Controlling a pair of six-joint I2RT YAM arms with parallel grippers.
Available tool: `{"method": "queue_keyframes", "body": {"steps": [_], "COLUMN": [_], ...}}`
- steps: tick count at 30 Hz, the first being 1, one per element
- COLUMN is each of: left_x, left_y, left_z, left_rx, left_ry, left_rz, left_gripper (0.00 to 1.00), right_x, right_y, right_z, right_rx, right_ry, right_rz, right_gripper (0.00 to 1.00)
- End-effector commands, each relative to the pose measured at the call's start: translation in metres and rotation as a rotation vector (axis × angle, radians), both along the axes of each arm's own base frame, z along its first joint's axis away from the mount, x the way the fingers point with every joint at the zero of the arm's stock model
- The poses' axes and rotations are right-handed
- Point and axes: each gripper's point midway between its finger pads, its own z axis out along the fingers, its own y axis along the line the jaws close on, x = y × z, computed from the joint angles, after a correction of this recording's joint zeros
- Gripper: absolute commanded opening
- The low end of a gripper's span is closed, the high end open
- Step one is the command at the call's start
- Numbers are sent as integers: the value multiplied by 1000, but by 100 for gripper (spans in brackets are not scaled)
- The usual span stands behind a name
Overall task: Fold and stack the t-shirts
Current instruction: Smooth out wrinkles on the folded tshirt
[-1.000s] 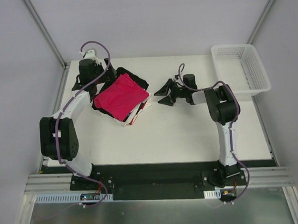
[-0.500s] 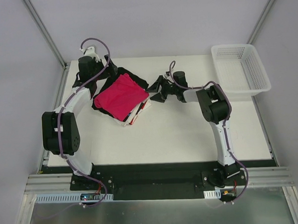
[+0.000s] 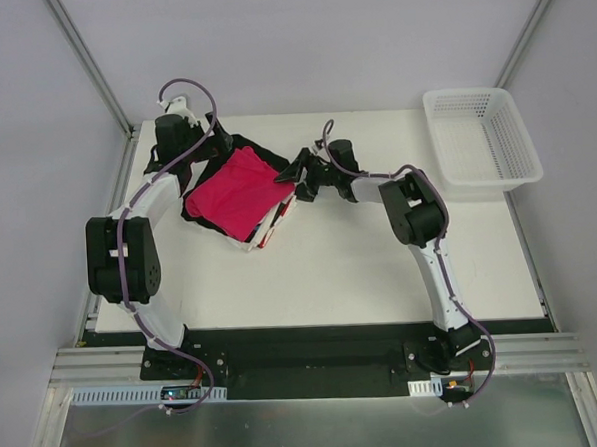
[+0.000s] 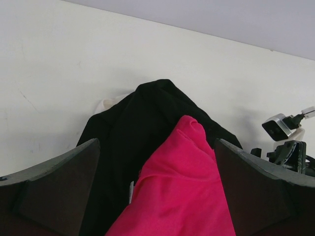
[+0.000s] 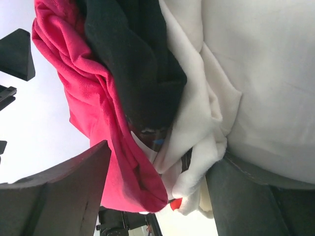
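Observation:
The t-shirts lie in one stack at the table's back left. A crimson-pink tee (image 3: 239,192) is on top, a black tee (image 3: 275,163) lies under it, and white and red edges (image 3: 274,223) show at the near side. My left gripper (image 3: 217,148) is open at the stack's far-left corner, with pink tee (image 4: 187,196) and black tee (image 4: 133,128) showing between its fingers. My right gripper (image 3: 298,178) is open at the stack's right edge. Its fingers straddle the layered edge of pink (image 5: 88,93), black (image 5: 133,59) and white cloth (image 5: 197,113).
A white lattice basket (image 3: 479,139) stands at the back right corner. Bare white table (image 3: 381,269) lies in front of the stack and to its right. Grey walls and metal frame posts close in the table at the back and sides.
My right gripper has travelled left from mid-table to the stack's right edge and now has the cloth layers between its open fingers. The left arm shifted only slightly.

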Motion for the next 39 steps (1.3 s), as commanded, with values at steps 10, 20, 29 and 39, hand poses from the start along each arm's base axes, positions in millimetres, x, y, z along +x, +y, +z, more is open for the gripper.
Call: {"method": "queue_keyframes", "body": {"steps": [10,20,29,39], "left_x": [5,-4,-11,-11], "left_y": [9,13,11,11], "left_z": [22,23,16,16], "left_rx": [-28,-21,-23,-31], "left_ry": [-68,-65,-52,-69], "left_rz": [12,24,20,16], "left_gripper": [99,99,99,99], "right_x": [-3,-3,-9,-39], "right_y": [24,22,-5,-91], "right_z": [-29,-27,-21,-23], "right_rx": [-48,-36,-28,-77], "right_ry": [59,63,60,62], "right_rz": [4,-4,-34,-145], "right_gripper": [30,1,1,1]}}
